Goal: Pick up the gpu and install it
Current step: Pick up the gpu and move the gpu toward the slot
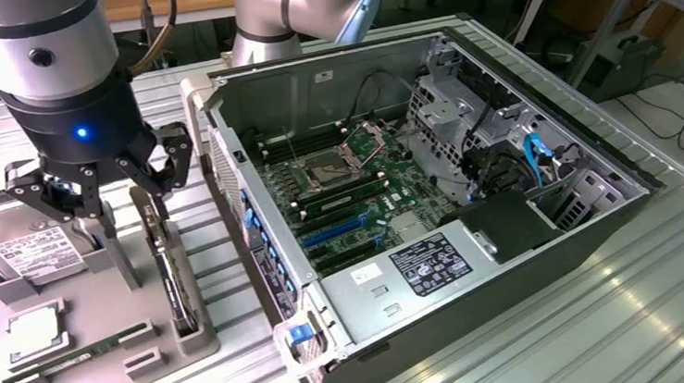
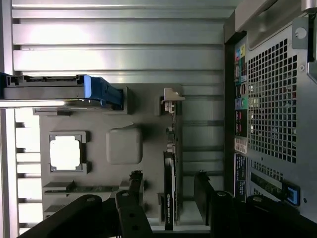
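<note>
My fingers (image 2: 202, 191) hang spread, one on each side of the gpu (image 2: 169, 198), which stands on edge in its tray (image 2: 143, 109) slot. If I'm off-centre, one finger could hit first and tilt or jam it.

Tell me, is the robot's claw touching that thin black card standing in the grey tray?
Apart. In the wrist view the open gripper has its fingers either side of the gpu, with grey tray visible in both gaps.
</note>
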Robot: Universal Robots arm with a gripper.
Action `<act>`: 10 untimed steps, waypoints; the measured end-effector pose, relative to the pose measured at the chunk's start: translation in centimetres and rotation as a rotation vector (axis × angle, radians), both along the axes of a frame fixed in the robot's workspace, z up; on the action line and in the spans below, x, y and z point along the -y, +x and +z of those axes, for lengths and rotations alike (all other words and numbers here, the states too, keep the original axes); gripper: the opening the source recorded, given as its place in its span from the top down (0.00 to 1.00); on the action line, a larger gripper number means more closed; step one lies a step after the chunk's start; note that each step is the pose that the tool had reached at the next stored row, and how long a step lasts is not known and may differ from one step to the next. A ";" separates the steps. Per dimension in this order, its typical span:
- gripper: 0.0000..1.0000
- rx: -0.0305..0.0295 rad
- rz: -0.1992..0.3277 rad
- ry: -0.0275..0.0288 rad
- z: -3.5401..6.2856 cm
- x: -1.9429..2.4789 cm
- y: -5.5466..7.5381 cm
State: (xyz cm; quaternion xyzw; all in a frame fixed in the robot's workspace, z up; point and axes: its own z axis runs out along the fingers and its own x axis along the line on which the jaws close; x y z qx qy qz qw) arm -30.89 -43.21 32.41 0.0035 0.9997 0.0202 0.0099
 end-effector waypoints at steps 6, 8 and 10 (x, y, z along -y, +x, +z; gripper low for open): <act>0.46 0.0001 0.003 0.0002 -2.14 0.63 0.0; 0.46 0.0000 0.003 0.0002 -2.40 0.64 0.0; 0.46 0.0001 0.003 0.0002 -2.64 0.68 0.0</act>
